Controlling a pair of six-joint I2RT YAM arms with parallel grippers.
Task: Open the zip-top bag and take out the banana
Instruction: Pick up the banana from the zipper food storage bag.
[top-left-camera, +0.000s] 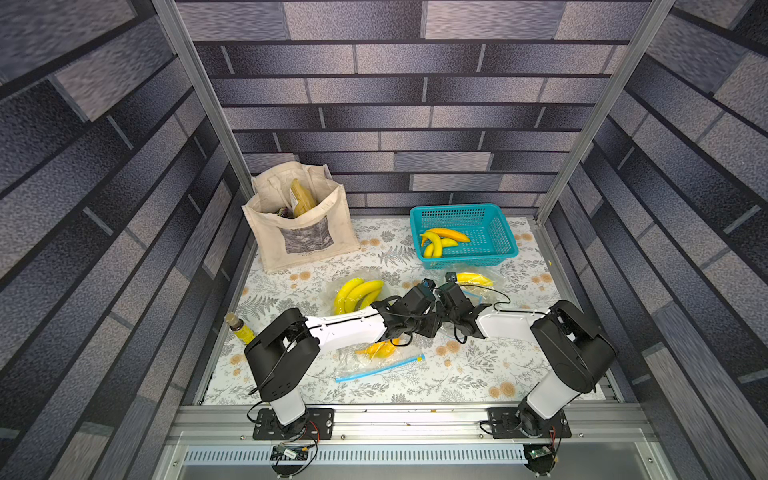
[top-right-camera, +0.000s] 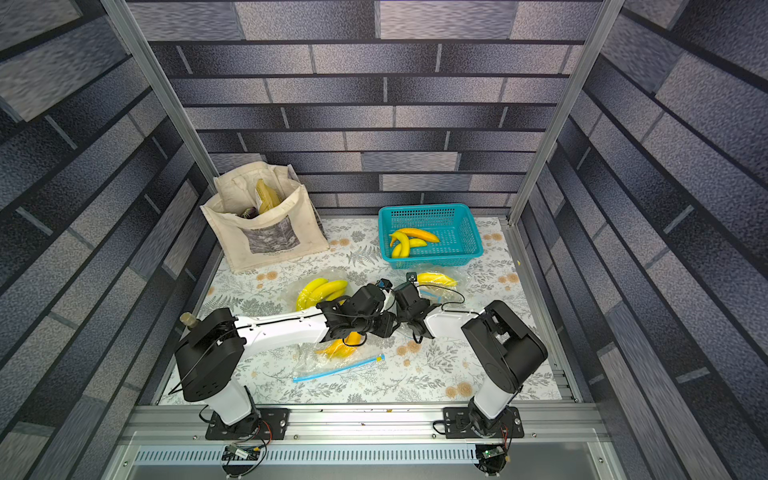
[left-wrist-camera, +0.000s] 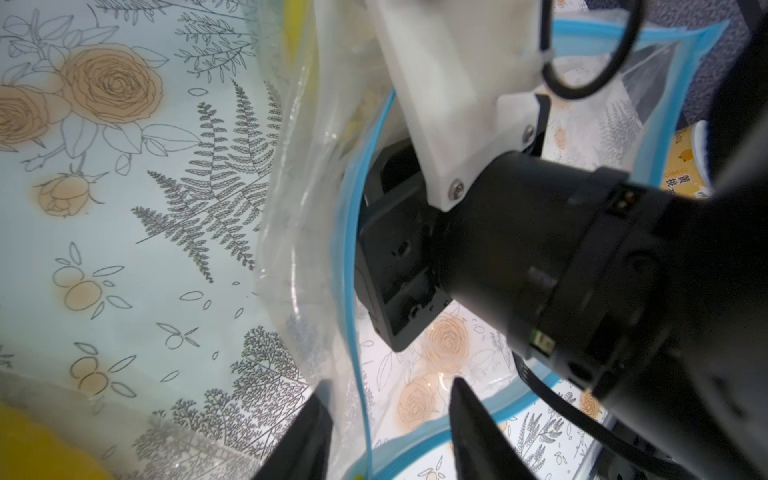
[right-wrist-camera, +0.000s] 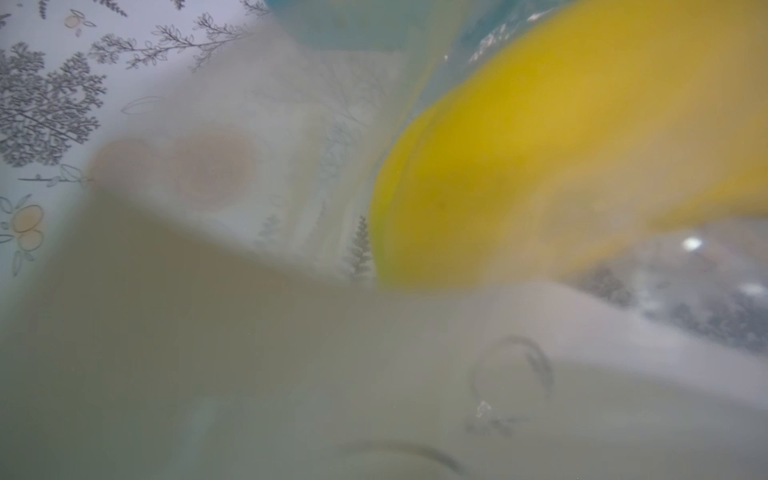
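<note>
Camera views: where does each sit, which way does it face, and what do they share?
Top views: stereo pair high behind the robot's bases, looking down across the floral table cover, teal basket and tote bag; left arm and right arm fully visible.
Left wrist: left arm, facing the mouth of the zip-top bag; shows the open left gripper and the right arm reaching through.
Right wrist: right arm, close against blurred plastic, facing the banana; no robot part discernible.
Shared: the floral table cover shows in every view.

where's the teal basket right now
In both top views the teal basket sits at the table's far right corner, holding loose bananas, tote bag to its left.
</note>
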